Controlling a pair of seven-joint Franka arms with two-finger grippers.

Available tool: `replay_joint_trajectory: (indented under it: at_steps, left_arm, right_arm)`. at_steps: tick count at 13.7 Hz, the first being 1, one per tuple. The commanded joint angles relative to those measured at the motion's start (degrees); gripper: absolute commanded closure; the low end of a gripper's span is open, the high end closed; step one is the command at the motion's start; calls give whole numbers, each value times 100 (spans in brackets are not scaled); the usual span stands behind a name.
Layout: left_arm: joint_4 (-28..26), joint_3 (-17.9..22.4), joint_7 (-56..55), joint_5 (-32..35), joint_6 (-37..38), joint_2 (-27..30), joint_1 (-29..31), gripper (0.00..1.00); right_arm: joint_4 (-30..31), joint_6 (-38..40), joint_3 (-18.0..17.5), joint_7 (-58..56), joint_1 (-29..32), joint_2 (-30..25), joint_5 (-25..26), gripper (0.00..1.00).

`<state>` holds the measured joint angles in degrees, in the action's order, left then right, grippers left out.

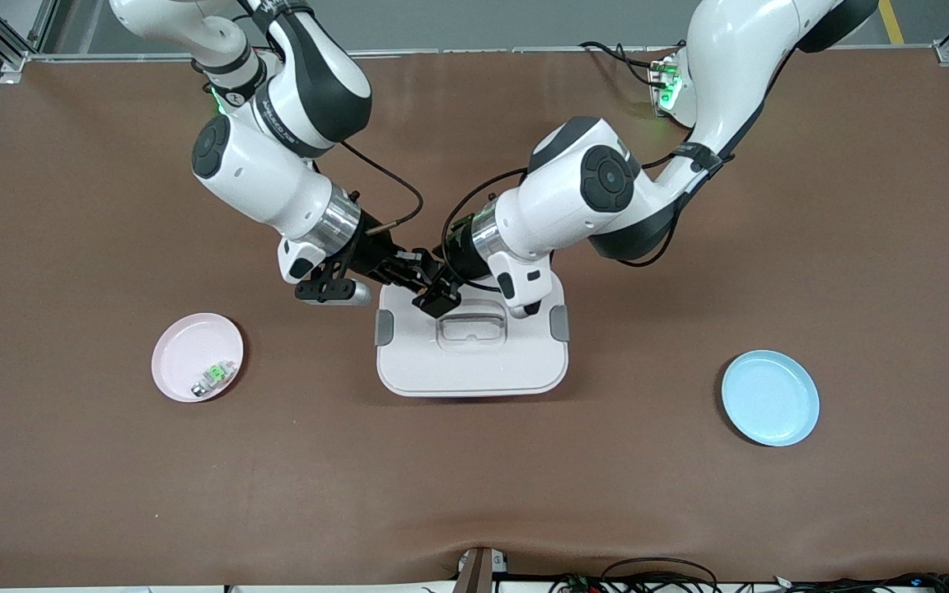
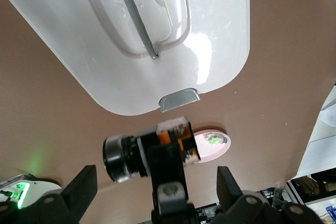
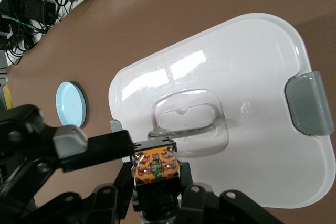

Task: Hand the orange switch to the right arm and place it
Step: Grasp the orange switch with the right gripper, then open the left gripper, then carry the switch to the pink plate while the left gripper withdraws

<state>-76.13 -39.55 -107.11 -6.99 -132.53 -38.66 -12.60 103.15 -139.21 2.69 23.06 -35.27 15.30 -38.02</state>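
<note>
My right pincer (image 3: 156,183) is closed on the one orange switch (image 3: 156,164), gripping its black body with the orange face turned outward. It hangs over the edge of the single white lidded box (image 1: 474,362) that lies farther from the front camera. My left pincer (image 1: 437,298) meets it there with its fingers spread wide and holds nothing; one finger (image 3: 94,148) sits just beside the switch, and I cannot tell if it touches.

The box rests mid-tabletop (image 1: 474,494), with a grey clip at each end. There are two plates: a pink one (image 1: 182,346) toward my right arm's end and a bare blue one (image 1: 771,398) toward my left arm's end, both well apart from the box. One small green-and-clear part (image 1: 212,377) lies on the pink plate.
</note>
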Motion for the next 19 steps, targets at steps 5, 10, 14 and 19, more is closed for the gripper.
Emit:
replay_joint_trajectory:
  at_steps: [5, 10, 14, 19]
  left_arm:
    - [55, 52, -73, -22, 60, 254, 64, 0]
    - [55, 429, -38, -4, 322, 526, 188, 0]
    - [63, 904, 137, 451, 884, 868, 302, 0]
    - [55, 923, 1514, 1094, 1694, 1203, 1012, 0]
  right_arm:
    - [-146, 200, -14, -1228, 177, 79, 155, 100]
    - [-172, 1332, 13, -3956, 915, 17, 1216, 100]
    - [-181, 2202, 13, -5429, 1538, -27, 2289, 100]
    - [-137, 2424, 13, -7128, 2198, -71, 3115, 100]
